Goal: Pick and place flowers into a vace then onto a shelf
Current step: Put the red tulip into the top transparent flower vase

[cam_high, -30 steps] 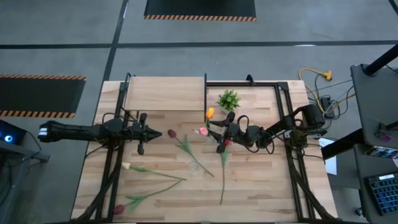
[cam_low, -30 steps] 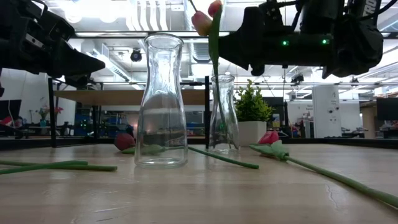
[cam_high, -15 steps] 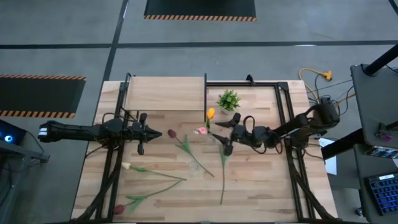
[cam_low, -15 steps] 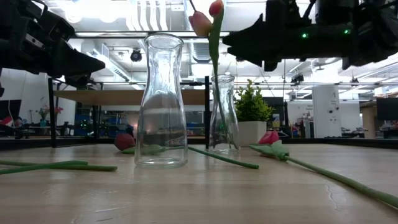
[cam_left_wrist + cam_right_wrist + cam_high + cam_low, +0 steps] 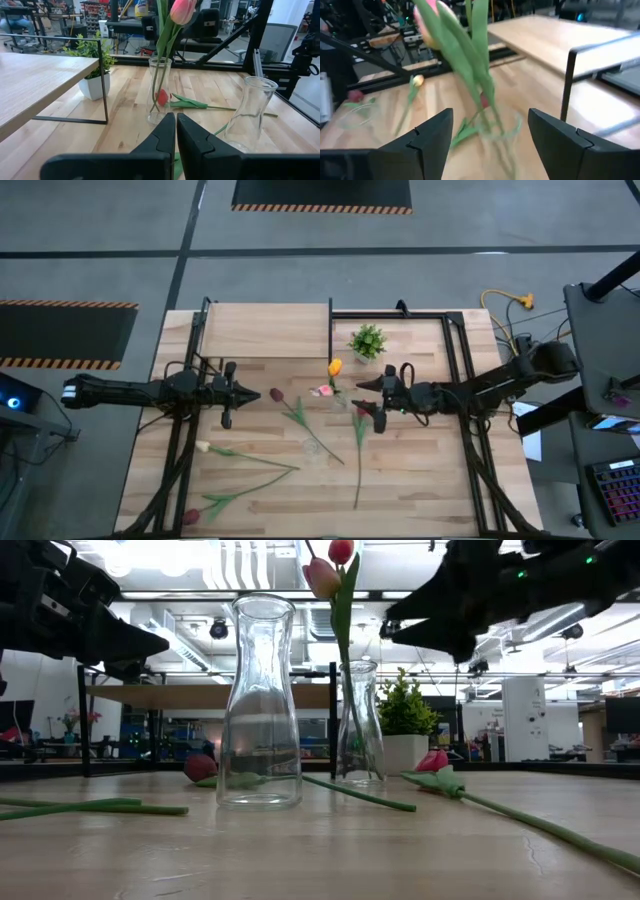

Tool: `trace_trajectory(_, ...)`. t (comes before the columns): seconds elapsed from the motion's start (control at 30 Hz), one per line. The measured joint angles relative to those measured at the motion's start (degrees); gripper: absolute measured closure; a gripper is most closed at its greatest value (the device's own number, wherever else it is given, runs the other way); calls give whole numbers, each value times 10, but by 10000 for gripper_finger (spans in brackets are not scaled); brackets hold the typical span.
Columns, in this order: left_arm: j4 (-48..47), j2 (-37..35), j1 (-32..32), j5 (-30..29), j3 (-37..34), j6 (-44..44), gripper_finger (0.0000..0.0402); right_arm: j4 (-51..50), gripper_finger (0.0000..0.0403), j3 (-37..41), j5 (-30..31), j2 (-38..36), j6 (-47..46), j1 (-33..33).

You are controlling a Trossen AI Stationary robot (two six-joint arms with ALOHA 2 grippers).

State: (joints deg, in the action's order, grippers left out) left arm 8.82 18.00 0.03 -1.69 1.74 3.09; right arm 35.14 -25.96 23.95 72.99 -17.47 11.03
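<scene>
flowers [image 5: 336, 600]: two stand in far glass vase [image 5: 359, 725], mid-bench [image 5: 420, 470]; others lie flat around it. right end effector [image 5: 374, 394] spread wide, empty, just beside vase; risk: clipping leaning stems, tipping narrow vase. left end effector [image 5: 240, 394] pressed together, waiting near shelf [image 5: 265, 330]. near vase [image 5: 260, 705] empty.

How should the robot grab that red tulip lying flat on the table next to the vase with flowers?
By the stem, about halfway down, coming straight from above. The red tulip lies flat on the table, its thin stem bare there, so fingers can straddle it crosswise; the soft head might crush. The open right gripper hovers nearest.
</scene>
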Motion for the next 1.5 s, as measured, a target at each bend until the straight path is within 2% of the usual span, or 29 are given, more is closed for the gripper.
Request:
trace_trajectory(0.2, 0, 0, 0, 0, 0, 0, 402, -64, 160, 0, 0, -22, -98, 37)
trace_trajectory(0.47, 0, 0, 0, 0, 0, 0, 402, -84, 161, 0, 2, 19, -182, 75)
trace_trajectory(0.97, 0, 0, 0, 0, 0, 0, 402, -91, 163, 0, 5, 67, -271, 87)
trace_trajectory(1.2, 0, 0, 0, 0, 0, 0, 402, -104, 163, -3, 50, 70, -289, 92)
trace_trajectory(1.3, 0, 0, 0, 0, 0, 0, 402, -151, 163, -26, 61, 70, -289, 97)
trace_trajectory(1.5, 0, 0, 0, 0, 0, 0, 402, -323, 163, -108, 62, 96, -308, 99)
